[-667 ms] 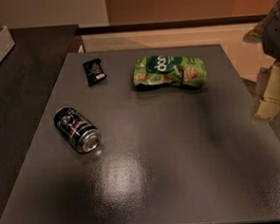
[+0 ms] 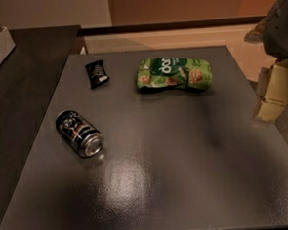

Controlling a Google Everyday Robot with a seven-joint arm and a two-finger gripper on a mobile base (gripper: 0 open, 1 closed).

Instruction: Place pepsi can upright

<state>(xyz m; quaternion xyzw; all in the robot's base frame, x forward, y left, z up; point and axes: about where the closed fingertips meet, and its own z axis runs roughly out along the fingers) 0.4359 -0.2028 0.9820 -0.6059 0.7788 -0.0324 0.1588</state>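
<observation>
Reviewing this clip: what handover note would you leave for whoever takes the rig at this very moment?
Gripper: at the table's right edge, far from the can, holding nothing.
Pepsi can: lying on its side on the left part of the table, one silver end facing the near edge.
Green snack bag and black packet: at the far side, apart from the can.
Done: nothing yet.
Left: reach across, grasp the can, stand it upright, release.

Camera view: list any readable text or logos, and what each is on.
"doo": large white letters on the green snack bag; rest unreadable.
Pepsi can: round logo only, no legible words.
Black packet: pale print, too blurred.
Pincer, off the table at its right edge: no markings visible.
</observation>
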